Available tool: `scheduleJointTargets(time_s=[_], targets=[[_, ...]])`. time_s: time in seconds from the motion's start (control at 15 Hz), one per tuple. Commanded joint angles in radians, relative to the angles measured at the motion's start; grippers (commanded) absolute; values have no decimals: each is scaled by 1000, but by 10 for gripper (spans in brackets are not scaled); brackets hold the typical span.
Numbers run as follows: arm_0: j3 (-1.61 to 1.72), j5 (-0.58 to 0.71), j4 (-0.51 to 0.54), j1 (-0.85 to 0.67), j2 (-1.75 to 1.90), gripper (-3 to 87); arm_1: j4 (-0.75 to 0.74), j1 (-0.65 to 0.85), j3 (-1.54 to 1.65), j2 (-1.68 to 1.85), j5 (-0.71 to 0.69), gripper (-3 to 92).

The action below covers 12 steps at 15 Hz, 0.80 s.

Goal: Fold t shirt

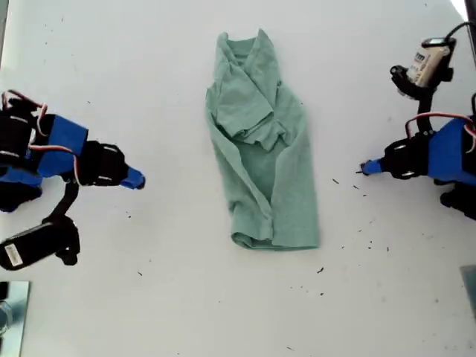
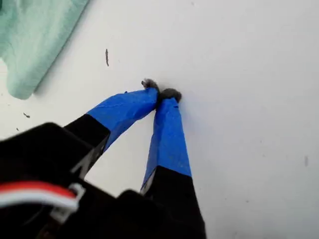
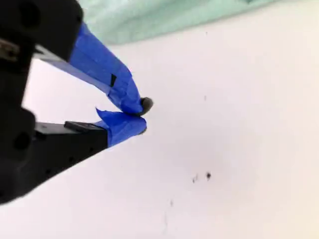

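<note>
At my first gripper [image 2: 160, 93], the two blue-taped jaws meet at their tips with nothing between them, over bare white tabletop [image 2: 249, 124]. A short dark speck [image 2: 106, 57] lies on the tabletop just beyond the tips. Past it is a rounded, folded edge of the t shirt [image 2: 30, 35], apart from the gripper.

My second gripper [image 3: 142, 117] is likewise drawn together on nothing, its taped tips all but touching above the white surface. A couple of small dark specks [image 3: 207, 175] lie near it. The t shirt [image 3: 164, 17] shows as a pale green band farther off, clear of the jaws.

In the exterior view, one arm [image 1: 52, 152] stands at the exterior view's left and another arm [image 1: 439, 152] at the exterior view's right. Each points its blue tip inward toward the cloth and stops well short of it. The wrist views do not settle for me which arm is which.

The t shirt [image 1: 260, 149] lies between them in the middle of the tabletop [image 1: 149, 89]. It is folded lengthwise into a long narrow strip, with the ribbed collar toward the exterior view's top and the hem end toward its bottom. One sleeve lies crumpled over the upper middle, and the lower hem edge is rolled under. Scattered dark specks [image 1: 335, 181] dot the tabletop on the exterior view's right side, between the cloth and that arm.
</note>
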Motion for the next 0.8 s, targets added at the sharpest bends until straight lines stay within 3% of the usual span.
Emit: scheduleJointTargets(time_s=[0.0,0.13,0.27,0.33,0.47,0.53,0.6,0.67,0.73], targets=[[291,-112,-106,51,258,-2,26,-40,44,97,86,24],[388,-218,-110,110,357,-1,23,-67,46,101,135,32],[532,-284,-196,166,503,-1,17,-60,48,118,249,25],[538,-327,-103,206,640,-1,12,-43,49,127,281,35],[543,-408,35,258,811,-1,12,-41,51,127,213,44],[543,-402,74,275,887,10,12,-40,51,127,156,46],[543,-394,114,264,974,101,12,-44,51,127,176,46],[543,-314,183,233,1098,208,12,-44,51,127,169,46],[518,-120,249,170,1146,217,12,-37,51,127,169,47]])
